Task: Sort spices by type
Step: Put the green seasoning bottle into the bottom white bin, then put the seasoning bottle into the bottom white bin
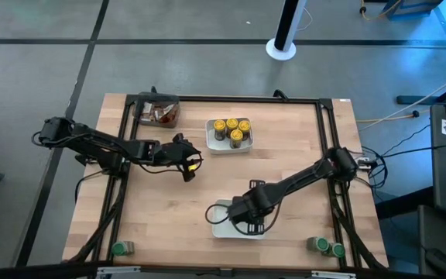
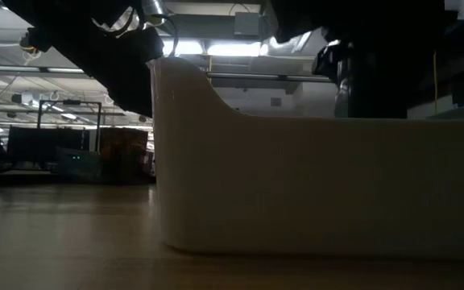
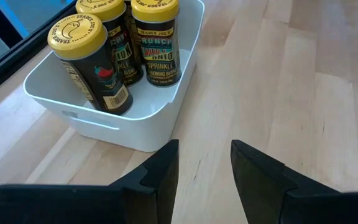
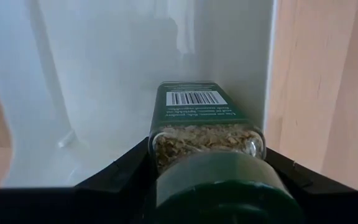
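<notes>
My right gripper points down into the near white tray and is shut on a green-lidded spice jar. In the low view this tray's wall fills much of the centre and right, and the jar is hidden behind it. My left gripper hangs open and empty over bare wood left of centre. It faces the far white tray, where several yellow-lidded jars stand upright. In the high view that far tray sits at the table's middle back. My right gripper pinches the jar's glass body just under the green lid between its two fingers. The fingers come from above, pointing down. The jar hangs upright, lid toward the wrist and base toward the tray's floor; whether the base touches it does not show.
A dark square bin with brown-orange packets stands at the far left corner. One green-lidded jar stands at the near left edge and two more at the near right. Black frame rails border the table.
</notes>
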